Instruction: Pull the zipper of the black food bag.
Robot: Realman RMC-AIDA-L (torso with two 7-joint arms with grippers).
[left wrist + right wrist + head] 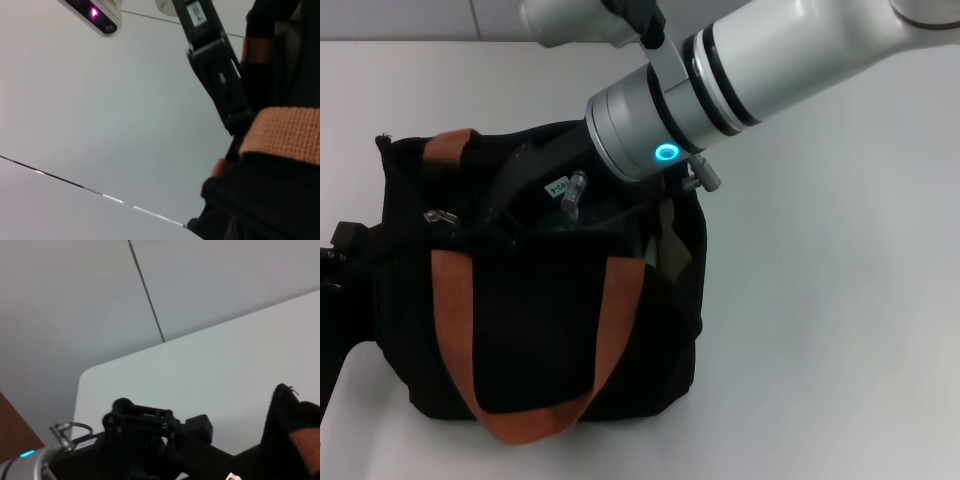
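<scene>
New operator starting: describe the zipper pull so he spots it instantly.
Find the black food bag on the white table. On its top, just in front of the far orange strap, lies the zipper: a small silver-grey metal tab, the only shiny thing there.

— What does the bag look like?
— The black food bag [530, 330] is a boxy fabric tote standing upright on the white table, toward its left side. An orange-brown strap loops down its near face, and a second strap shows at the far top edge.
— And the zipper?
— The zipper [440, 215] is a small silver-grey pull tab lying on the black track along the top, near the bag's left end.
</scene>
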